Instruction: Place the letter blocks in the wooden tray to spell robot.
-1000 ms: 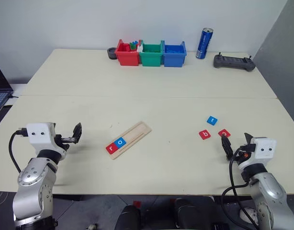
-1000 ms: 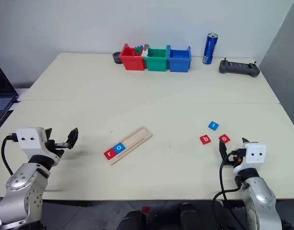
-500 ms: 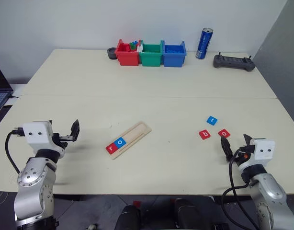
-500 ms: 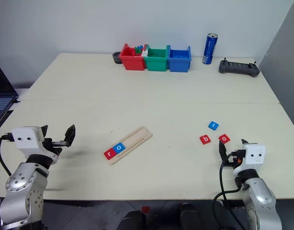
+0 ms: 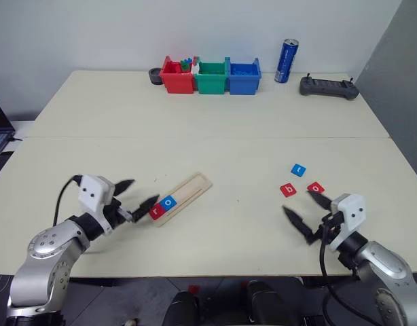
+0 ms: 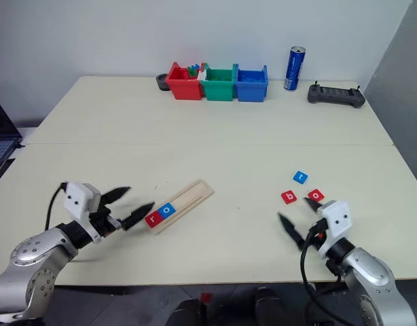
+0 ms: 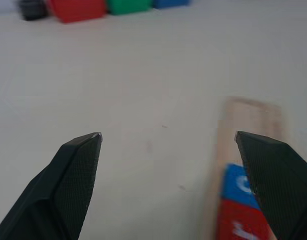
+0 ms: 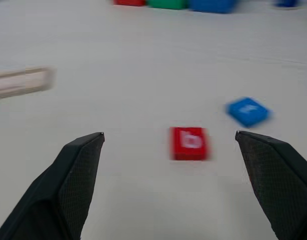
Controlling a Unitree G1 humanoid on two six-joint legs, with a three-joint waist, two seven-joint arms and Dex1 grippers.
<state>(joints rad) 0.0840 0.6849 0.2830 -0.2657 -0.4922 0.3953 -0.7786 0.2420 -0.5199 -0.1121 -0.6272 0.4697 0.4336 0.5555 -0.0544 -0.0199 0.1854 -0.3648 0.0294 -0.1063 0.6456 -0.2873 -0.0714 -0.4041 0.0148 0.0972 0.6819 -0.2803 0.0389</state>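
A wooden tray (image 5: pixel 182 197) lies centre-table holding a red "r" (image 5: pixel 155 210) and a blue "o" (image 5: pixel 169 201). Three loose tiles sit at three o'clock: red "b" (image 5: pixel 288 190), red "o" (image 5: pixel 316 187), blue "t" (image 5: pixel 299 170). The right gripper (image 5: pixel 307 216), spread wide and empty, faces them; the left gripper (image 5: pixel 136 197), also wide, hovers beside the tray. The "b" likely goes next: straddle it squarely before pinching.
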